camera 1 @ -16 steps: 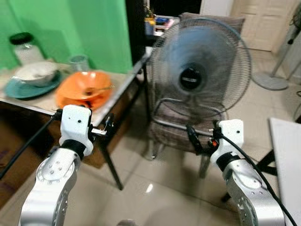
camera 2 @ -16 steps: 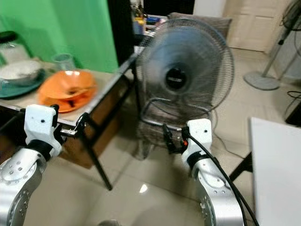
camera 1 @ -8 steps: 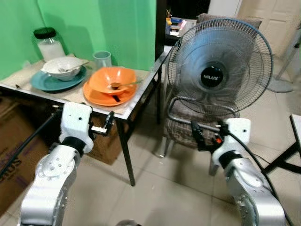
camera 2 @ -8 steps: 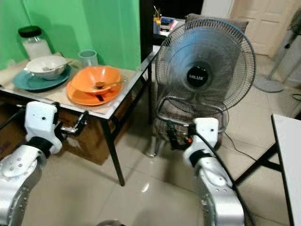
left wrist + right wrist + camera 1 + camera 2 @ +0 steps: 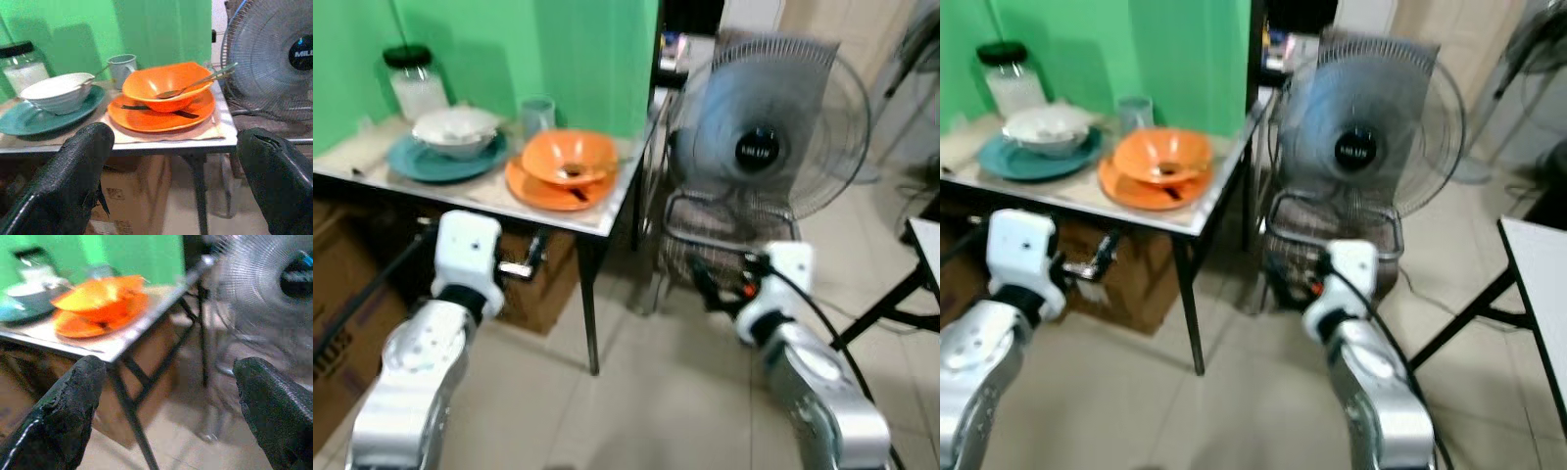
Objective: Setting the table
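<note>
While the head views are blurring, table (image 5: 597, 217): standing left of the fan (image 5: 773, 137)
orange bowl (image 5: 166, 87): sitting on the table, holding a spoon (image 5: 195, 83)
left gripper (image 5: 171, 166): gaping empty before the table; right gripper (image 5: 166, 406): gaping empty likewise

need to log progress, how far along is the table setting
Already stacked on the metal-edged table: an orange bowl with a spoon on an orange plate, and a white bowl on a teal plate. In hand: nothing; the left gripper and right gripper are open and empty. All the carrying and placing remains.
</note>
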### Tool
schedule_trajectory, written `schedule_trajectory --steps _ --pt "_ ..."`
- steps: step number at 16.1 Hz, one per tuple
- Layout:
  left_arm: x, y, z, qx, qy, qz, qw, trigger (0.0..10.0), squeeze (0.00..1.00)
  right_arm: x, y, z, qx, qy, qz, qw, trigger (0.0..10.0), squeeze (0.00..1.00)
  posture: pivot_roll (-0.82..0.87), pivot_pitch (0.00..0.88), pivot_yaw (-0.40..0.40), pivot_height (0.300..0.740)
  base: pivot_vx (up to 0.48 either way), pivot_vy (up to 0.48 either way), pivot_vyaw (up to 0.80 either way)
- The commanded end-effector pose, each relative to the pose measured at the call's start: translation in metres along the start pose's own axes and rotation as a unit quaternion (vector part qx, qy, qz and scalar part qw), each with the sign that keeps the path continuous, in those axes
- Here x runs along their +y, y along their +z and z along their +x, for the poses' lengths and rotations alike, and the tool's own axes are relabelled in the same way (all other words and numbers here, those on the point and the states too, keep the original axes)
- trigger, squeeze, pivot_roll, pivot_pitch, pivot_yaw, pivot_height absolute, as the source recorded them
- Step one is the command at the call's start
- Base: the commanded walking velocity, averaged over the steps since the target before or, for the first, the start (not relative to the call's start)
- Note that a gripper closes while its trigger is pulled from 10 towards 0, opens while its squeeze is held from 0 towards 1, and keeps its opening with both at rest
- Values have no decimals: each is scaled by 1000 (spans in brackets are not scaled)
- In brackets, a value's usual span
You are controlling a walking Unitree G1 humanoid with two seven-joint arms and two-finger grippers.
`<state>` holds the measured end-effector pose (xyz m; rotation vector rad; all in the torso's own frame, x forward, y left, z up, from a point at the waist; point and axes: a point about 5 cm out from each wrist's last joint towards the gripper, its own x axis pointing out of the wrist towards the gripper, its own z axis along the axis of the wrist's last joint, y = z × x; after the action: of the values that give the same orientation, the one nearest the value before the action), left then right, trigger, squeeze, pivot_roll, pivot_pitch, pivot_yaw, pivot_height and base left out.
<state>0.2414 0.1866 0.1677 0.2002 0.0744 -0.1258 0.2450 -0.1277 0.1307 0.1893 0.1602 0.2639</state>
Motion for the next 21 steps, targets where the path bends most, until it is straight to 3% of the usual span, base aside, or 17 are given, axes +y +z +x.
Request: schedule_trajectory --steps 1,2,9,14,21 --pt "-4 3 1 -7 -10 -5 1000 10000 714 -9 0 -1 2 -20 -16 1000 10000 0 154 0 11 740 0 0 0" --pt "-5 4 1 -9 -13 -5 1000 10000 655 -8 1 -1 -1 -16 -22 1000 10000 0 161 0 15 740 0 0 0" --pt "-3 7 3 -11 -19 5 1000 10000 671 -6 1 5 4 -10 -8 1000 10000 0 166 0 26 740 124 0 293" --pt "-6 6 2 -8 -39 9 999 10000 675 -9 5 10 -4 -7 -31 999 10000 0 168 0 27 740 290 0 0" --pt "-6 8 1 -10 -59 20 998 10000 682 7 17 17 -39 43 -4 998 10000 0 191 0 15 740 291 0 571"
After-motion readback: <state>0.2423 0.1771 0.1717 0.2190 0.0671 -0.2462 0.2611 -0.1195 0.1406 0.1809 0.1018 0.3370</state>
